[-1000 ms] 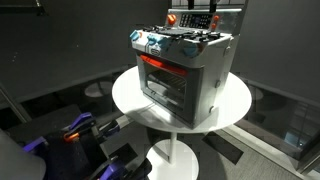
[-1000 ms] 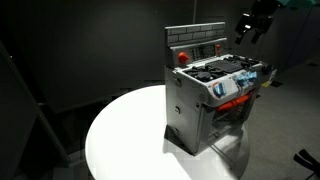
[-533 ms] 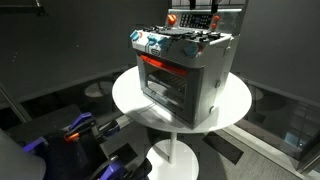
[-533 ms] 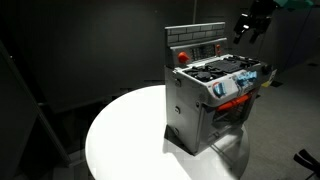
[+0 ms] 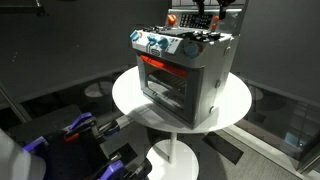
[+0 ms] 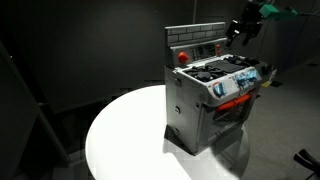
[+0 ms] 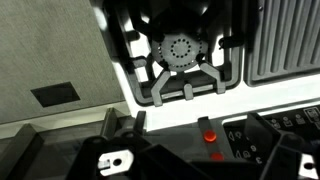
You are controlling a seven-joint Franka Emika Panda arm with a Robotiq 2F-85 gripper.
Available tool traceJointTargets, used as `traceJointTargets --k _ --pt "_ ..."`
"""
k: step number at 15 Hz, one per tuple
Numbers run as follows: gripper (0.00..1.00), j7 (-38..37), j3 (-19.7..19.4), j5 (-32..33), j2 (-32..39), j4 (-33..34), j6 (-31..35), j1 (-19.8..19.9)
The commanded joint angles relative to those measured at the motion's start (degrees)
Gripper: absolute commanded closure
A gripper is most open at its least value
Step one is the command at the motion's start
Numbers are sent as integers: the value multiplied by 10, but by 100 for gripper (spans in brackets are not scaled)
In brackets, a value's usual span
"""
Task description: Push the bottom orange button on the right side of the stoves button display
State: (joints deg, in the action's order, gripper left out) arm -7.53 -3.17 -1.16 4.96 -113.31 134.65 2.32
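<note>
Wrist view: stove [image 7: 180,50] markings apparently blurred.

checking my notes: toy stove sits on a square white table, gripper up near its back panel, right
The white table is round, not square; both exterior views show it. The toy stove does sit on it, with the gripper up near its back panel.

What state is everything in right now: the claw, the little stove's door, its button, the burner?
Gripper: open, hovering over the back of the toy stove, touching nothing.
Oven door: shut.
Orange button: not yet pressed.
Burner: bare, no pot on it.
</note>
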Motion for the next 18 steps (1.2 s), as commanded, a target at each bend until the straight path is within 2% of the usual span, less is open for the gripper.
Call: traceJointTargets --k 1,7,18 --pt "0 -38 -6 27 36 44 -3 0" --pt "0 -69 -16 37 75 79 -14 -2" --pt "0 -65 -17 29 111 115 -21 -4"
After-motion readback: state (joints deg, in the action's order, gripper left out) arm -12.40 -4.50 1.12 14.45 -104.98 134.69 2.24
